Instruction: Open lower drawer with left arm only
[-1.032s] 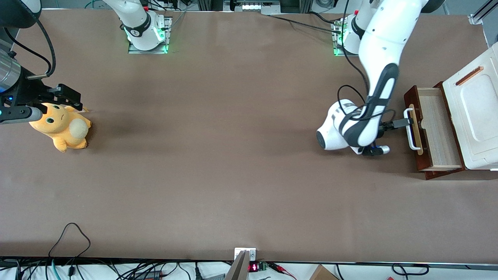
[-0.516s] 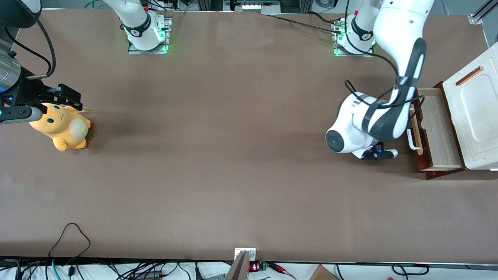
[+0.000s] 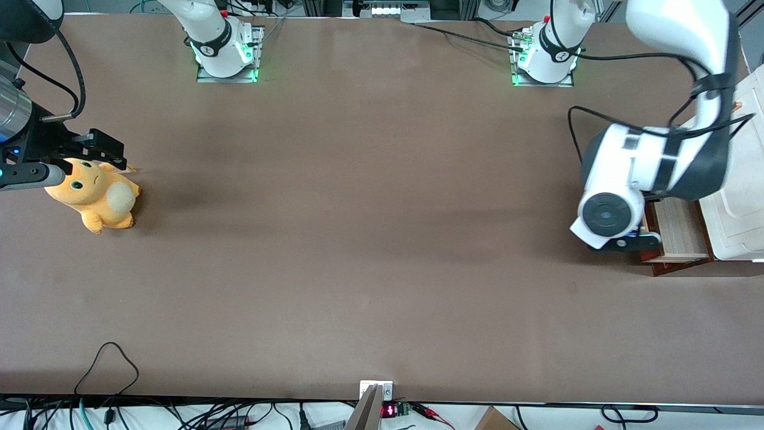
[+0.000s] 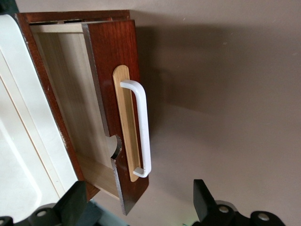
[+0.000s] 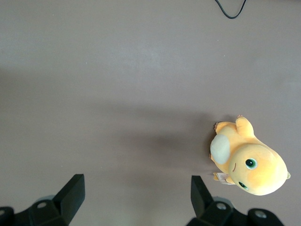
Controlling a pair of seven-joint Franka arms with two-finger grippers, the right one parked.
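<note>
At the working arm's end of the table, the lower drawer (image 4: pixel 101 115) sticks out from under the white cabinet top (image 3: pixel 737 197). You can see its light wood inside, so it looks pulled partly open already. I think the job is not done yet.

The left arm (image 3: pixel 650 167) hangs above the drawer and hides most of it in the front view. Only a bit of the drawer's wood peeks out under the arm. The gripper (image 4: pixel 138 207) is up in the air over the drawer's front. Its two black fingers (image 4: pixel 204 200) are spread wide apart, and nothing is between them. It holds nothing.

The white loop handle (image 4: pixel 143 129) sits on the pale wood strip (image 4: pixel 124 122) on the dark red-brown front. The handle is free. It lies below the claw and is not touching it. I think the claw is high and open like this because it is getting set to come back down to the handle.

A yellow plush toy (image 3: pixel 95 194) lies well apart, toward the parked arm's end of the table.
</note>
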